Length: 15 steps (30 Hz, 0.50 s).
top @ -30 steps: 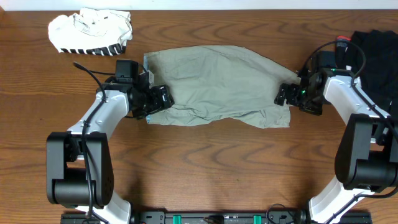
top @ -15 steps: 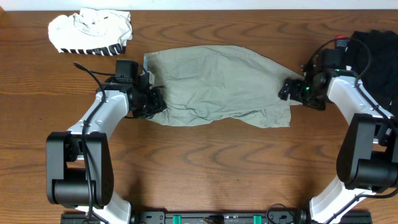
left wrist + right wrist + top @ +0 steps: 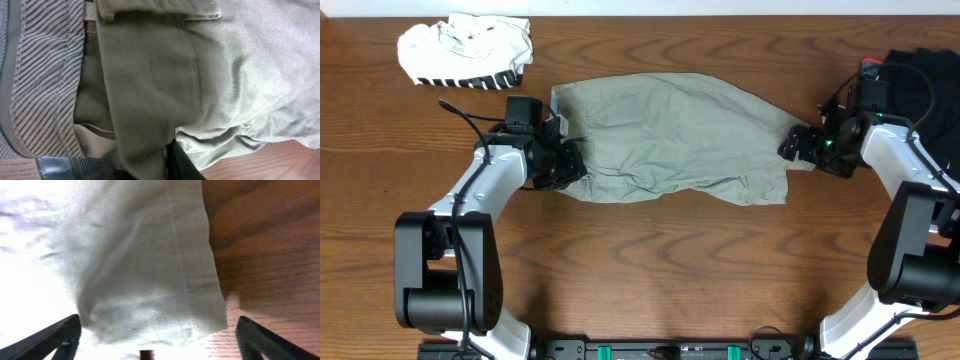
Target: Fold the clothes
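Observation:
The light khaki-grey garment (image 3: 670,135) lies spread across the middle of the table. My left gripper (image 3: 565,163) is shut on its left edge. The left wrist view shows a thick seamed fold (image 3: 150,90) running down into the jaws, with striped lining (image 3: 40,75) beside it. My right gripper (image 3: 800,144) stands open at the garment's right edge. In the right wrist view the hemmed corner (image 3: 165,290) lies between the two wide-apart fingers (image 3: 60,335), not pinched.
A white garment with black stripes (image 3: 465,50) is bunched at the far left. A black garment (image 3: 925,90) lies at the far right, just behind my right arm. Bare wooden table (image 3: 650,260) stretches in front of the khaki garment.
My left gripper has shut on the garment's left edge. My right gripper has shifted right and a little back, staying open at the right edge.

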Tool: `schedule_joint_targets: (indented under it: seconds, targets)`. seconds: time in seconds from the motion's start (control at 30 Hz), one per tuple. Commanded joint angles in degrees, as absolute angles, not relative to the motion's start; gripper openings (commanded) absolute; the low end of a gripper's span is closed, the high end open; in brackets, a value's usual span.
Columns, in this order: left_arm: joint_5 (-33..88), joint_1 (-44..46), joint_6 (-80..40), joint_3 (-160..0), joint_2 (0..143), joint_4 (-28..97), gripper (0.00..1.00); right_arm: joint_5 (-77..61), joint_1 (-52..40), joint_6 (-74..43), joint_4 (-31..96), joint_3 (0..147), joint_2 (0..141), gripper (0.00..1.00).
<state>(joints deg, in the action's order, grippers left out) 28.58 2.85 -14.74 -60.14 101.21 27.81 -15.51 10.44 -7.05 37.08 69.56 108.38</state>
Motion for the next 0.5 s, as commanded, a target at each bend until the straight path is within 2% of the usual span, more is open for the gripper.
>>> schedule_joint_targets:
  seconds: [0.0,0.2,0.33,0.43,0.47]
  targets:
    - [29.34,2.92,-14.0,-60.18,101.47,27.77,0.11,-17.69,10.37,-8.12,36.95,69.08,109.89,0.92]
    - [29.34,2.92,-13.98,-60.18,101.47,28.05,0.11,-17.87,10.39,-8.12,36.84,68.82,111.11,0.88]
    - [29.34,2.92,-14.0,-60.18,101.47,28.12,0.11,-17.87,10.35,-8.14,36.93,68.82,111.13,0.79]
    - [29.34,2.92,-14.0,-60.18,101.47,28.25,0.1,-17.89,10.11,-8.14,37.06,68.79,111.13,0.67]
    - [29.34,2.92,-14.0,-60.18,101.47,28.27,0.11,-17.89,10.09,-8.14,37.06,68.79,111.13,0.6]
